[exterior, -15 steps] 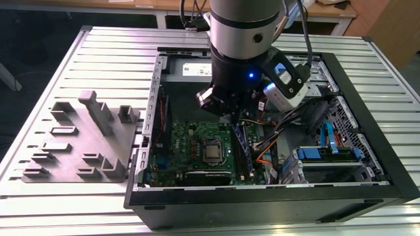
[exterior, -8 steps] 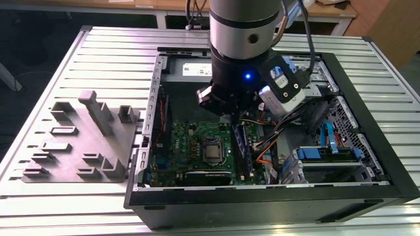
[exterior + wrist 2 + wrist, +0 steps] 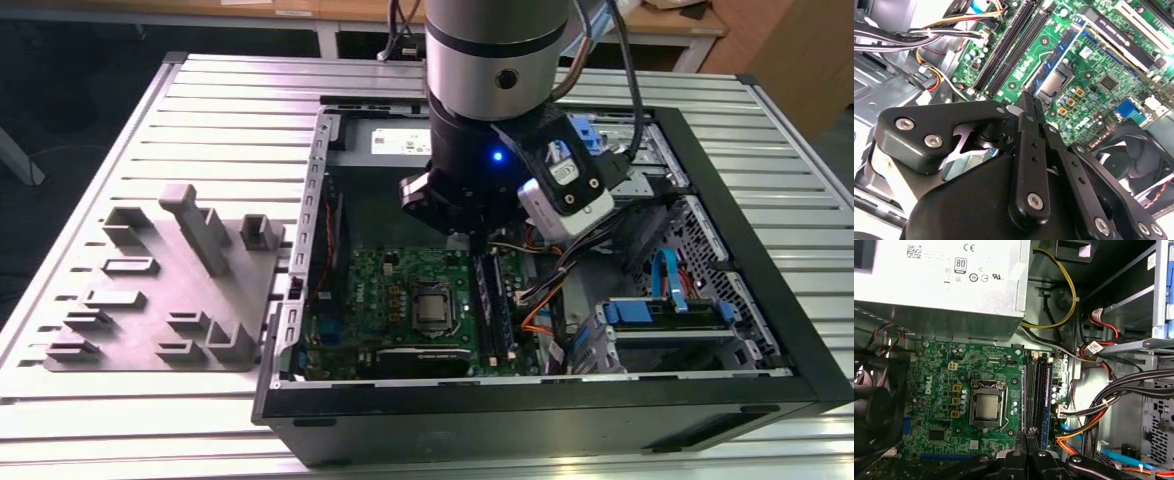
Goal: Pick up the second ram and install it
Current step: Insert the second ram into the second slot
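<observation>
A single robot arm reaches down into an open computer case [image 3: 534, 420] lying on a slatted metal desk [image 3: 200, 90]. The case fills the middle of the desk and runs toward the desk edge on the exterior view's right. A grey plastic fixture [image 3: 160, 290] sits near the opposite desk edge, well apart from the arm, with no memory stick visible on it. The tool [image 3: 1030, 98] hangs inside the case above the green motherboard [image 3: 387, 300], its two black fingers drawn close together. In the second wrist view a thin, long strip with small dark chips, bluish in this light, runs straight out from the fingertips. This appears to be the second ram [image 3: 1056, 57], pinched edge-on between the fingers. The first wrist view shows the same strip beside the black memory slots [image 3: 1031, 390], next to the processor socket [image 3: 988, 407]. It seems to be raised above the board, because it lines up differently with the slots in each wrist view. By that reading the pick-up is done and the stick is over the slot area, roughly parallel to the slots. Seating it in a slot is not yet done. Whether another stick already fills one of the slots cannot be told.
</observation>
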`<action>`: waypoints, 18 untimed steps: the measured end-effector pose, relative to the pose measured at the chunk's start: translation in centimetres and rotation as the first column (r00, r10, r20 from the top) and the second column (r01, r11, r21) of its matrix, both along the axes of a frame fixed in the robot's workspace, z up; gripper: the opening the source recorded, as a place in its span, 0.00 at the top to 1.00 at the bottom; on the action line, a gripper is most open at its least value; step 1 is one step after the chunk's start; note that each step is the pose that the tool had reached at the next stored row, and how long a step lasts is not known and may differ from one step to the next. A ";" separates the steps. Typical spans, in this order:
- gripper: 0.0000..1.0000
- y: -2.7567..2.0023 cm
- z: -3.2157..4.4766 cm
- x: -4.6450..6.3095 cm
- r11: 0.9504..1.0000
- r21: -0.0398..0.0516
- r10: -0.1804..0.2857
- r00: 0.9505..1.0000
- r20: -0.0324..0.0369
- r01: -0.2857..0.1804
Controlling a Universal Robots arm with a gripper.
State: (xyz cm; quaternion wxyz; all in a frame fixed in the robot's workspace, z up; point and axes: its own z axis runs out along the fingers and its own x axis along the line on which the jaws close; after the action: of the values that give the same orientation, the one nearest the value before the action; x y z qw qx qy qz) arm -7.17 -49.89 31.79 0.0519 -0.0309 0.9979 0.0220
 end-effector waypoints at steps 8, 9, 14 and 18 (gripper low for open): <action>0.92 0.01 -0.03 0.1 1.000 0.000 0.000 1.000 -0.030 0.000; 0.92 0.00 -0.03 0.1 1.000 0.000 0.000 0.999 -0.033 0.000; 0.92 0.01 -0.03 0.1 1.000 0.000 0.000 0.999 -0.033 0.000; 0.92 0.01 -0.23 0.3 1.000 0.000 -0.020 0.999 -0.033 0.020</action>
State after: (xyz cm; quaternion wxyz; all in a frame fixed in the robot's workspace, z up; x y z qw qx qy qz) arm -6.88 -49.88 31.56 0.0358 -0.0207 0.9989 0.0223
